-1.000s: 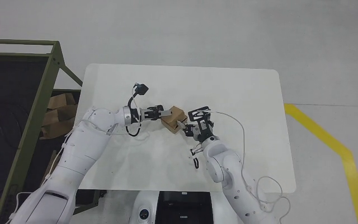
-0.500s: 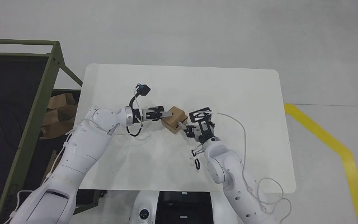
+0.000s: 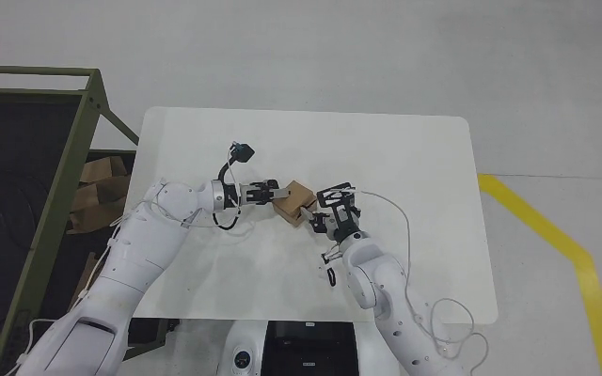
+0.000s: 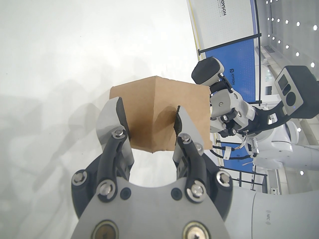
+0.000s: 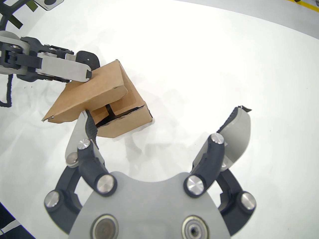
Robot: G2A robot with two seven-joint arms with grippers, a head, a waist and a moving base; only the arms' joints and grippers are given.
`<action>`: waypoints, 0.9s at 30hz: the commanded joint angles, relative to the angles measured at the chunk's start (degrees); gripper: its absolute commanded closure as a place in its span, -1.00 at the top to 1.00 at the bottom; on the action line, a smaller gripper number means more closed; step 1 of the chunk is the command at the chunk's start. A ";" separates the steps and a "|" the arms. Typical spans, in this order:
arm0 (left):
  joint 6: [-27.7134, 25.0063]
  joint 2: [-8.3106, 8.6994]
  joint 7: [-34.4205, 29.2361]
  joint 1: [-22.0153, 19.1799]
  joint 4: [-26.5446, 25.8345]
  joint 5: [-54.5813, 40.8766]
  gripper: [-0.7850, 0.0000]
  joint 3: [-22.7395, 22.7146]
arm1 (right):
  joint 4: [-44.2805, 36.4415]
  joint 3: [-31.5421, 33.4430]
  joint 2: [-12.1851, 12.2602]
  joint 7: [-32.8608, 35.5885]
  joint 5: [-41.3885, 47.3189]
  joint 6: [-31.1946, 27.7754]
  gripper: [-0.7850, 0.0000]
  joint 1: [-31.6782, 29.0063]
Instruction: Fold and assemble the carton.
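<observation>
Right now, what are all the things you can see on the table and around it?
carton: one, brown, middle of the table, partly folded, end flaps not fully shut.
table: one, white, under both arms.
cable: one, white, on the table by the right arm.
frame: one, green, beside the table on the left arm's side.
cardboard pieces: a few, brown, within the frame.
floor line: one, yellow, on the floor past the right arm's side.
left gripper: one, grey and black, shut on the carton.
right gripper: one, grey and black, open, beside the carton.
</observation>
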 commanded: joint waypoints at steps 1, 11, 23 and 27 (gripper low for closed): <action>-0.04 0.03 0.08 0.07 -0.08 0.05 -0.01 -0.01 | -0.29 0.14 0.03 -0.09 -0.03 0.11 1.00 -0.18; -0.18 0.14 0.20 0.43 -0.39 0.40 -0.04 0.16 | -1.18 0.67 0.24 0.14 -0.49 -0.44 1.00 -1.08; -0.32 0.10 0.41 0.21 0.15 0.22 -0.04 0.67 | -1.11 0.78 0.30 0.16 -0.69 -0.40 1.00 -1.42; -0.30 0.11 0.45 0.23 0.16 0.19 -0.04 0.74 | -1.26 0.93 0.31 -0.19 -0.53 -0.13 1.00 -1.60</action>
